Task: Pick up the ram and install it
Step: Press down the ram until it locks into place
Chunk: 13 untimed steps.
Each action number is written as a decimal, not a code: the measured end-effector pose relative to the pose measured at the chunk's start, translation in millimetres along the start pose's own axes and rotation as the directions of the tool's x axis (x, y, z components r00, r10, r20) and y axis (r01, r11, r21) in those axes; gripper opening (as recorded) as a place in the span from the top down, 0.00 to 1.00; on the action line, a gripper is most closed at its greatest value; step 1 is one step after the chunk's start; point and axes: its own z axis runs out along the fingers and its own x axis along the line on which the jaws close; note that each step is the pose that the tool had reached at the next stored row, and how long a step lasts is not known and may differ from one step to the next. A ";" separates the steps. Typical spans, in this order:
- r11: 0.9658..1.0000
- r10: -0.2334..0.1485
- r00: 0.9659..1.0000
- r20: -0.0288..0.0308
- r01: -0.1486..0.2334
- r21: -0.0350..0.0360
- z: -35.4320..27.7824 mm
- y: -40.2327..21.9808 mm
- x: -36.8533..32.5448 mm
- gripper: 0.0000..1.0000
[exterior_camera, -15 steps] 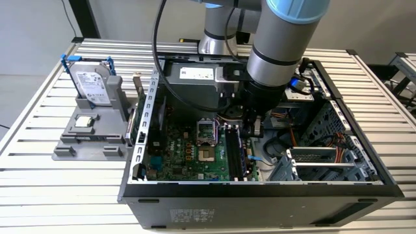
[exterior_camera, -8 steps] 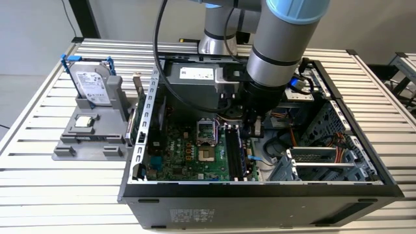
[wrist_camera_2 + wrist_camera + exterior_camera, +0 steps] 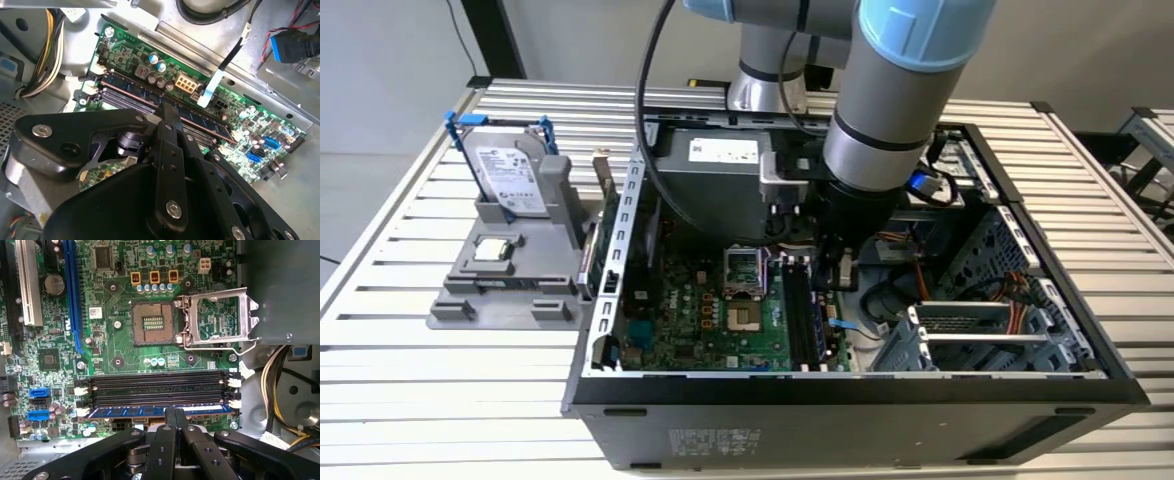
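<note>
The ram (image 3: 125, 412) is a long blue stick lying in the outermost of the black memory slots (image 3: 160, 387) on the green motherboard (image 3: 115, 352). My gripper (image 3: 175, 413) hangs over the middle of the stick, fingers shut together, and their tips appear to rest on its top edge. In the second wrist view the ram (image 3: 205, 120) runs across under the black fingertips (image 3: 167, 111). In the exterior view the gripper (image 3: 835, 272) reaches down into the open computer case (image 3: 854, 385), over the memory slots (image 3: 801, 310).
The processor socket (image 3: 152, 322) stands open with its metal latch (image 3: 220, 315) swung aside. Cable bundles (image 3: 280, 385) lie beside the slots. Outside the case, a grey holder (image 3: 507, 290) carries a hard drive (image 3: 507, 175) and a square chip (image 3: 494, 250). A drive cage (image 3: 987, 335) fills the case's right side.
</note>
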 end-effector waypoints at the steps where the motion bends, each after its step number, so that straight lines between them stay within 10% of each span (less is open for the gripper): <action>1: 1.000 0.000 1.000 0.000 0.000 0.000 -0.1 0.0 0.0 1.00; 13: 1.000 0.000 1.000 0.000 0.000 -0.004 4.6 -2.6 12.0 1.00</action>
